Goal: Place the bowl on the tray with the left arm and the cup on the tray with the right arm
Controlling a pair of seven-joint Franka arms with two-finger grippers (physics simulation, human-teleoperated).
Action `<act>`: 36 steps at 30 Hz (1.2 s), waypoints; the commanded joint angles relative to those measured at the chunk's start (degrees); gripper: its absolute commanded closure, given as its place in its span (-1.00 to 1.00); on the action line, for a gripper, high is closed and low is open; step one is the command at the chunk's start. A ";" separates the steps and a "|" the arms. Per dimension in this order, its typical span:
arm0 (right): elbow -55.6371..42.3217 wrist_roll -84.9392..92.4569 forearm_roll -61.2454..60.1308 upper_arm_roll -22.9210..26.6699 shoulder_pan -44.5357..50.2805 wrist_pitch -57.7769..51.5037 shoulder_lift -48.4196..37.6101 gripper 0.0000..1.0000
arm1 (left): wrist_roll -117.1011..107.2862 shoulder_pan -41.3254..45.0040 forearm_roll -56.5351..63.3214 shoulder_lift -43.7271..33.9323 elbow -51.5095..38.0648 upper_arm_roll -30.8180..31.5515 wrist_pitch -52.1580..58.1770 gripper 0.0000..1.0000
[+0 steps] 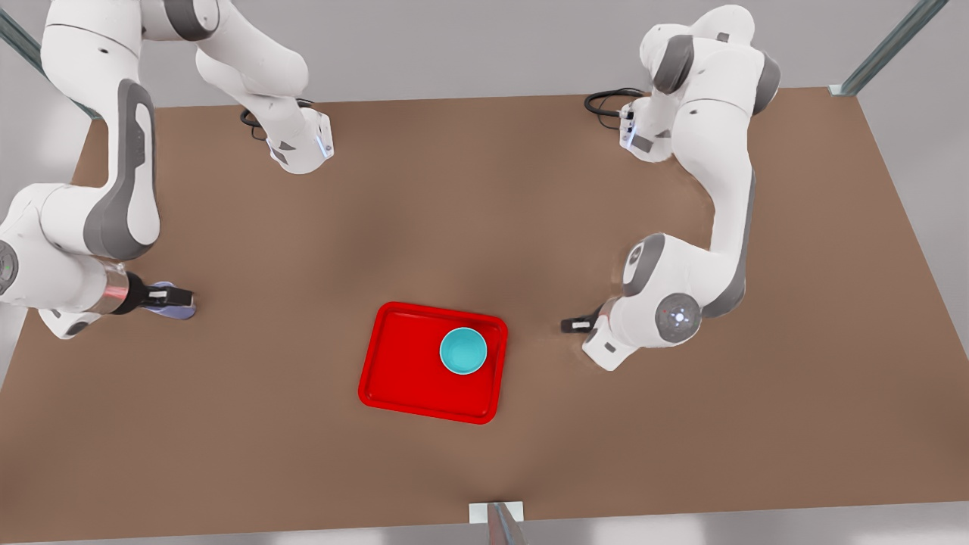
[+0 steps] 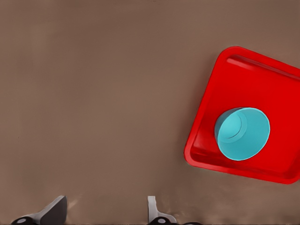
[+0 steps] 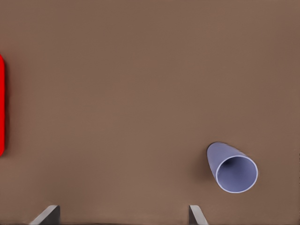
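Lavender cup near the table's edge wants the right tool, open and empty, centred over it before closing, while the left tool, open and empty, waits beside the tray carrying the bowl.

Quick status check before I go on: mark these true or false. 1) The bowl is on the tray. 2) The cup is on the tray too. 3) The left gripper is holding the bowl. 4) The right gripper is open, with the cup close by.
1) True. The bowl sits inside the tray, toward the front view's right side of it.
2) False. The cup is on the table, well off the tray toward the front view's left.
3) False. The left gripper is open and empty, beside the tray and apart from the bowl.
4) True. The right gripper has its fingers spread with nothing between them, and the cup is close by.
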State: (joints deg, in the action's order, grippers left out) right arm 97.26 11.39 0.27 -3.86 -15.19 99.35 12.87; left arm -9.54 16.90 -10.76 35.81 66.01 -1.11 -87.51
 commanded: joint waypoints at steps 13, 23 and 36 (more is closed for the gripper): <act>14.89 18.93 -0.09 5.62 -12.41 16.58 6.29 -1.00 | 8.30 -7.94 12.61 -27.72 20.57 -0.64 2.26 -1.00; 14.36 18.14 0.44 6.41 -12.85 23.08 9.37 -1.00 | 9.10 -7.85 12.43 -27.28 20.65 -0.91 2.43 -1.00; 14.19 17.00 0.52 7.03 -12.32 24.40 12.53 -0.27 | 9.27 -7.85 12.52 -26.23 20.57 -2.40 2.26 -1.00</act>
State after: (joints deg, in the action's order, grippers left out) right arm 111.45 28.44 0.76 3.24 -27.51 123.62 25.42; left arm -0.26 9.06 1.75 9.58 86.58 -3.51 -85.20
